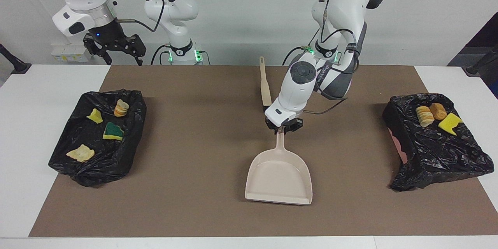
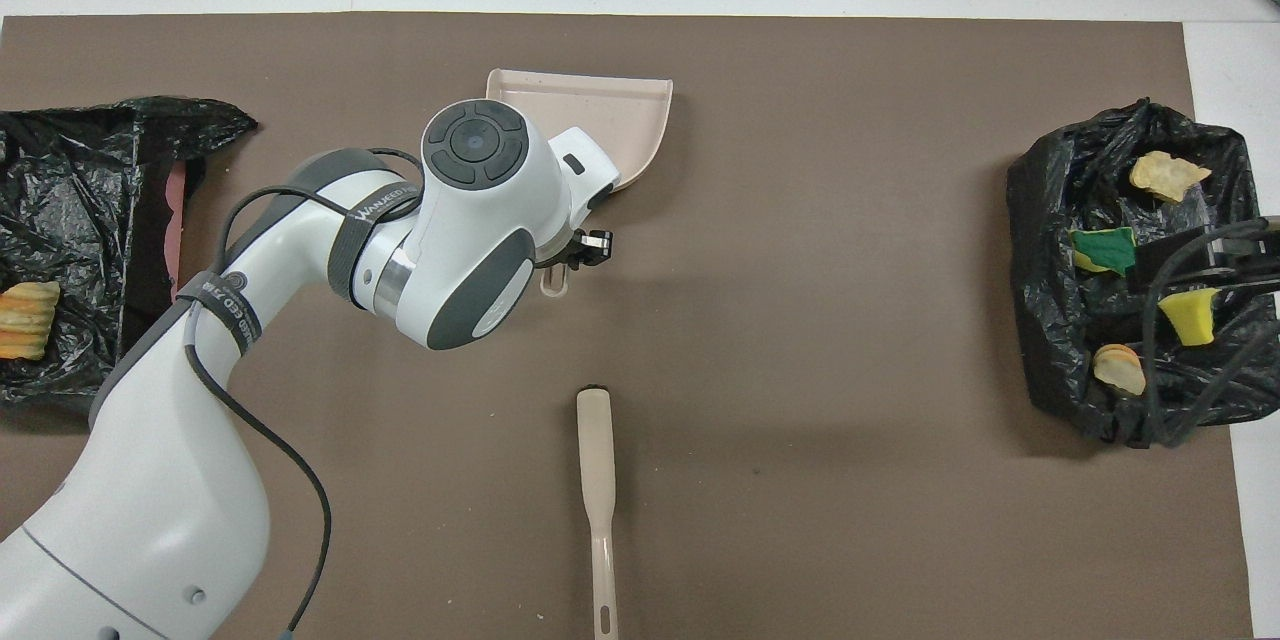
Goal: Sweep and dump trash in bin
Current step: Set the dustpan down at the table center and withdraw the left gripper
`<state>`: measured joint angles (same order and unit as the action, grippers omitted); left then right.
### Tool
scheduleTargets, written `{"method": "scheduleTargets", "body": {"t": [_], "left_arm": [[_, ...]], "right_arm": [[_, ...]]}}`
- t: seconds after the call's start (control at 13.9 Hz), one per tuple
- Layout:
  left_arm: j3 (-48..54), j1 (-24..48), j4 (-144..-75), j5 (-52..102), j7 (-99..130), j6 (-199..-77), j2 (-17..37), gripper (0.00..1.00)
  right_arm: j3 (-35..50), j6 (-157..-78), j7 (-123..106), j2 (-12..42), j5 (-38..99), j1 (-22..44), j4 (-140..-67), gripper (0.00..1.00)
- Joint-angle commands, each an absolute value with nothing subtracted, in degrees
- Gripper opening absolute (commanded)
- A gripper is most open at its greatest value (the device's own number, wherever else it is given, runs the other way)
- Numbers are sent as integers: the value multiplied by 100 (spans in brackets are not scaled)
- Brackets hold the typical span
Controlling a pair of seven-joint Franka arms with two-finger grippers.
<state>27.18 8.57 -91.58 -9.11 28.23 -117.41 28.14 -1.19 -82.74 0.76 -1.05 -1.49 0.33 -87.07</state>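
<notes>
Dustpan (image 1: 279, 177) mid-mat, brush (image 1: 265, 81) nearer the robots.
</notes>
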Motion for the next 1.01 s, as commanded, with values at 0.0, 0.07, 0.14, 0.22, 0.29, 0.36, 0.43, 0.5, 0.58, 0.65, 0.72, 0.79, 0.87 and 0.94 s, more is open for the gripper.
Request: {"method": "scheduleTargets", "body": {"t": [0.0, 0.07, 0.14, 0.22, 0.29, 0.36, 0.43, 0.5, 0.58, 0.65, 0.72, 0.79, 0.87, 0.94], "left_arm": [[2637, 941, -9018, -967, 2874, -11541, 2778, 80], [2619, 932, -9018, -967, 2865, -11444, 2699, 94], [2567, 932, -9035, -967, 2848, -11295, 2533, 100], [2436, 949, -9061, -958, 2822, -11059, 2331, 100], [2287, 949, -9079, -958, 2769, -10900, 2190, 100], [2120, 949, -9157, -949, 2690, -10768, 1971, 100], [1927, 932, -9297, -941, 2350, -10723, 1708, 100], [1681, 932, -9490, -880, 1807, -10705, 1383, 100], [1418, 940, -9675, -757, 1262, -10670, 1041, 100], [1163, 949, -9790, -573, 831, -10548, 767, 100], [882, 975, -9800, -467, 565, -10347, 617, 100], [679, 984, -9800, -370, 467, -10127, 485, 100], [485, 1002, -9800, -308, 240, -10038, 370, 100], [362, 1002, -9800, -255, -85, -9933, 247, 100]], "right_arm": [[-88, -8227, 176, -123, -105, -18, -8719, 100], [-88, -8227, 176, -123, -105, -18, -8719, 100], [-88, -8227, 176, -123, -105, -18, -8719, 100], [-88, -8227, 176, -123, -105, -18, -8719, 100], [-88, -8227, 176, -123, -105, -18, -8719, 100], [-88, -8227, 176, -123, -105, -18, -8719, 100], [-79, -8227, 176, -123, -105, -18, -8719, 100], [-79, -8227, 176, -123, -105, -18, -8719, 100], [-88, -8227, 176, -123, -105, -18, -8719, 100], [-88, -8227, 176, -123, -105, -18, -8719, 100], [-79, -8227, 176, -123, -105, -18, -8719, 100], [-88, -8227, 176, -123, -105, -18, -8719, 100], [-88, -8227, 176, -123, -105, -18, -8719, 100], [-79, -8227, 176, -123, -105, -18, -8719, 100]]}}
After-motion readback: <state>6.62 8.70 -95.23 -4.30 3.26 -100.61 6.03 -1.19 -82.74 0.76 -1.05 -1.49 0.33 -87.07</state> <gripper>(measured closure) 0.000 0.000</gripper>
